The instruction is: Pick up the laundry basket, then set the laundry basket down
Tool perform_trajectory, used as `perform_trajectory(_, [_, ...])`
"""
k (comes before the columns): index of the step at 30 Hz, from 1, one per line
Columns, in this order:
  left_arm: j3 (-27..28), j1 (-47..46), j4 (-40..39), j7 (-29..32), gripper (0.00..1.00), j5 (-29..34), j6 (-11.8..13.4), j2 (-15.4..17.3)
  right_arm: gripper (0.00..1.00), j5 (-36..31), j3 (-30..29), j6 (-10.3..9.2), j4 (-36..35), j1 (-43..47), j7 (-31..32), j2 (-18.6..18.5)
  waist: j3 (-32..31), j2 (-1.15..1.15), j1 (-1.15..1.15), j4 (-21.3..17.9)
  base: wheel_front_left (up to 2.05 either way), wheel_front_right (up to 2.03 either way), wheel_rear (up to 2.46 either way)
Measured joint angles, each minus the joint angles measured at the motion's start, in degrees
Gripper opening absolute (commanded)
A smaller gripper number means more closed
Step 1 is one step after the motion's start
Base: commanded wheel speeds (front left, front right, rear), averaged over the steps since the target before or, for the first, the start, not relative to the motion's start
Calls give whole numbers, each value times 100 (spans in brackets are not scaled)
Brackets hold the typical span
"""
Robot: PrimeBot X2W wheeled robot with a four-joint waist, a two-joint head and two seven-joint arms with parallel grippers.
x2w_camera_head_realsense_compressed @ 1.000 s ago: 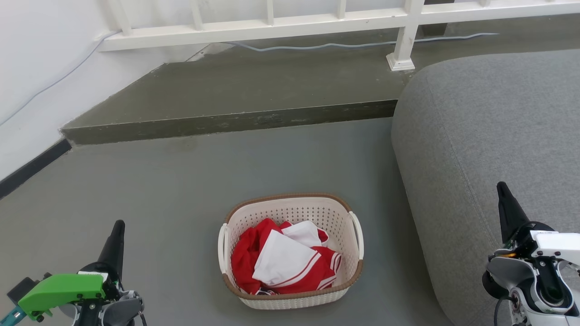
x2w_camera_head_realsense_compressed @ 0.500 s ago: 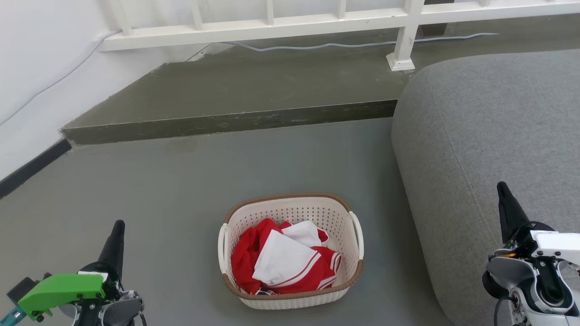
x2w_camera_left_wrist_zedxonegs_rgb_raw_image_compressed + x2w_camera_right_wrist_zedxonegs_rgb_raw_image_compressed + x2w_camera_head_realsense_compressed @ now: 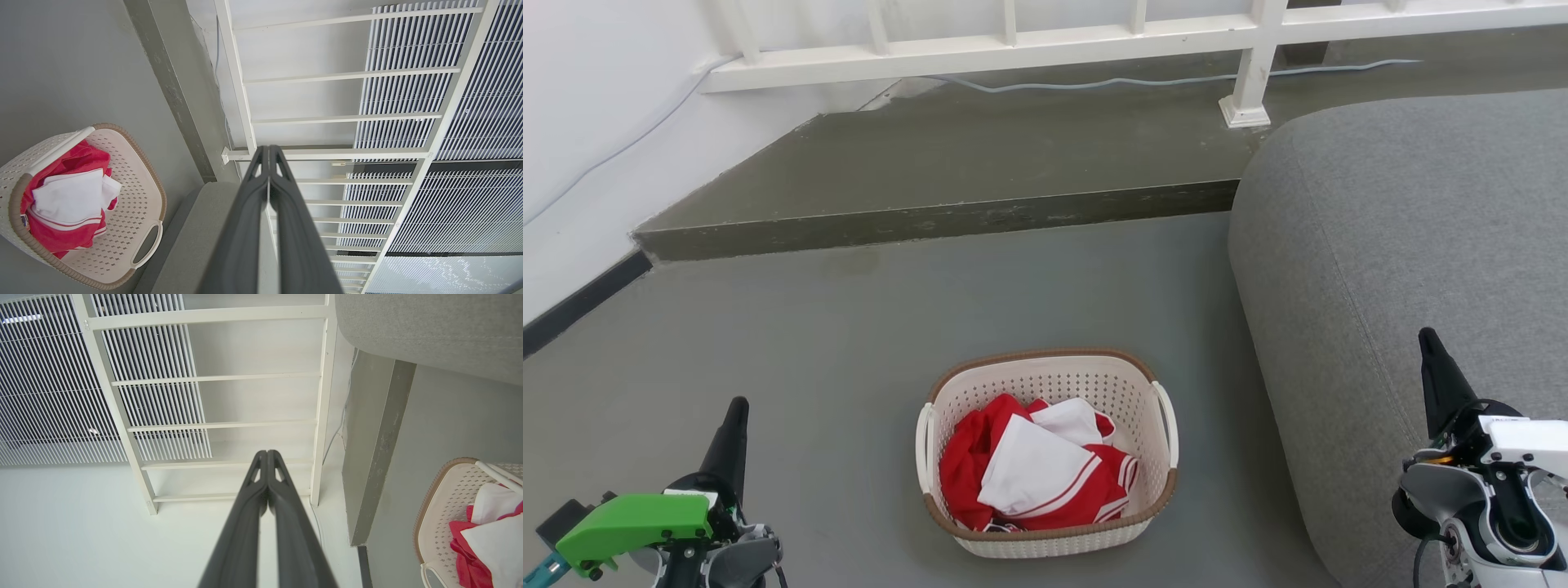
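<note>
The laundry basket (image 3: 1047, 377) stands on the grey floor, low in the middle of the head view, cream-white and perforated with a brown rim and two white side handles. Red and white clothes (image 3: 1033, 465) lie inside it. My left gripper (image 3: 737, 408) is shut and empty at the lower left, well to the left of the basket. At the lower right my right gripper (image 3: 1426, 336) is also shut and empty, in front of the grey cushion. The basket (image 3: 135, 192) shows at the left of the left wrist view, beside that gripper (image 3: 266, 149). The right wrist view has the basket (image 3: 445, 498) at its right edge, apart from the gripper (image 3: 267, 453).
A large grey upholstered cushion (image 3: 1405, 237) fills the right side, close to the basket's right handle. Behind the basket a raised concrete step (image 3: 931, 216) crosses the floor, with a white railing (image 3: 1094, 37) and a cable on it. A white wall (image 3: 580, 122) stands at the left.
</note>
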Motion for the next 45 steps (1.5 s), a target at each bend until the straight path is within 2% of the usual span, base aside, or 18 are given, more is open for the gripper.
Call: perform_trajectory(45, [10,0,-2,1,0,0,0,0,0,0,-12,0,-2,-2,43,13,0,0,0,0,0,0,0])
